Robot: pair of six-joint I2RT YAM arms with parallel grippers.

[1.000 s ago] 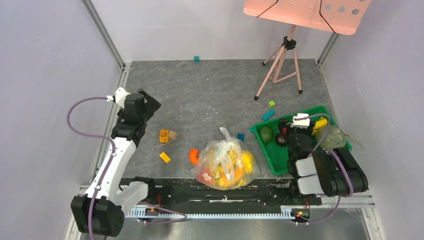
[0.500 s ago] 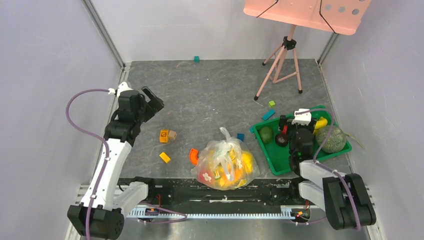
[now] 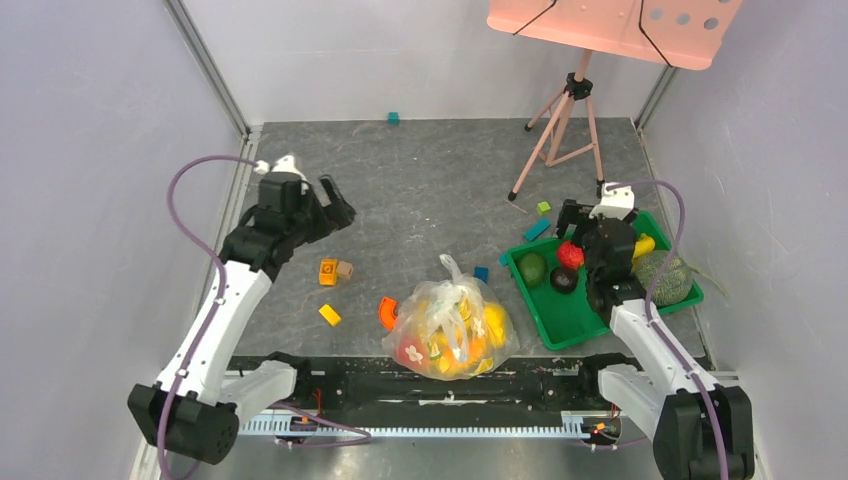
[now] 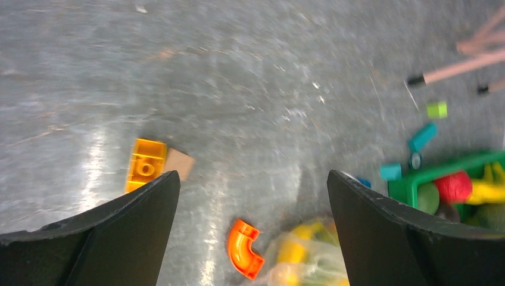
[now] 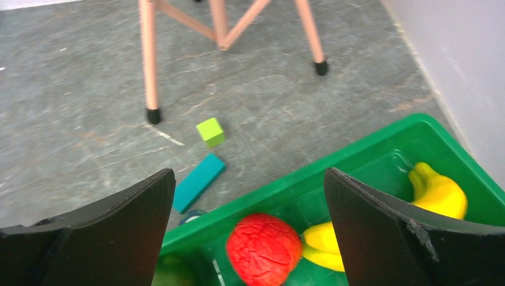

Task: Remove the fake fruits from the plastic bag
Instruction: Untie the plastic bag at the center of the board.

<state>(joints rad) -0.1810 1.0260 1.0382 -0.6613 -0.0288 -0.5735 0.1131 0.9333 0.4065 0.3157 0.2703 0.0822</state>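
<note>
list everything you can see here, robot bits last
plastic bag: 1, clear with white prints, near edge, centre
fake fruits: several inside the bag, yellow, orange, red; exact count cannot be told
green tray: 1, right of the bag
fruits in the tray: red fruit, green fruit, dark fruit, yellow banana, netted melon
loose blocks on the floor: orange block, tan block, yellow block, orange curved piece, blue block, teal bar, lime cube, teal cube by the far wall
pink tripod: 1, far right, carrying a pink board
left gripper: open, above the floor, far left of the bag
right gripper: open, over the tray's far edge
</note>
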